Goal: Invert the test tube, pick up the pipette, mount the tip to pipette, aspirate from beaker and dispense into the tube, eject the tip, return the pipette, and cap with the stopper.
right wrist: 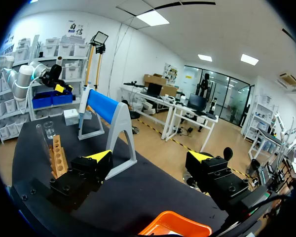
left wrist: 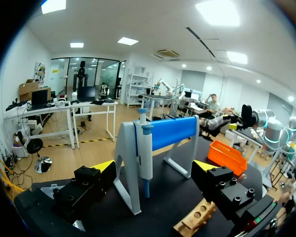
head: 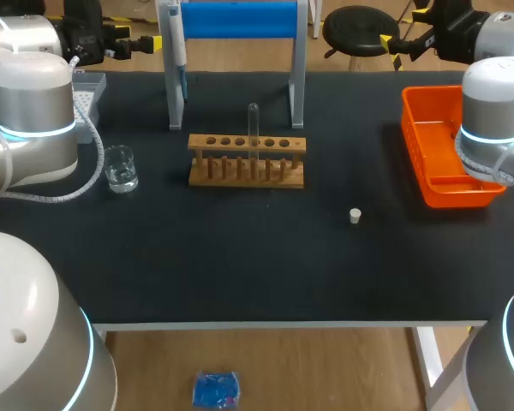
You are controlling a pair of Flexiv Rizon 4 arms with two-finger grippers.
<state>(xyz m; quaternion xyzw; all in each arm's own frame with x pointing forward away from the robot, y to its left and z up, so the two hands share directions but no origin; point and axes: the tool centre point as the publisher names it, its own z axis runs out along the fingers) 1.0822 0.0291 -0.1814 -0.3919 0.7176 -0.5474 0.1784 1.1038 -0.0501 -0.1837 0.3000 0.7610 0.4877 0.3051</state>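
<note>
A clear test tube point(head: 254, 126) stands upright in the wooden rack point(head: 247, 160) at the table's middle back. The pipette point(head: 179, 49) hangs on the left side of the blue-barred stand point(head: 238, 19). A glass beaker point(head: 120, 168) stands left of the rack, and a small white stopper point(head: 355, 216) lies to the rack's front right. My left gripper point(head: 141, 43) is raised at the back left, open and empty; in its wrist view the gripper point(left wrist: 153, 168) faces the pipette point(left wrist: 145, 158). My right gripper point(head: 404, 38) hangs open at the back right, its fingers point(right wrist: 99, 157) holding nothing.
An orange tray point(head: 445, 145) lies at the right edge, under my right arm. A grey tip box point(head: 86, 94) stands at the back left. In the right wrist view the rack point(right wrist: 58, 158) and stand point(right wrist: 106, 111) are ahead to one side.
</note>
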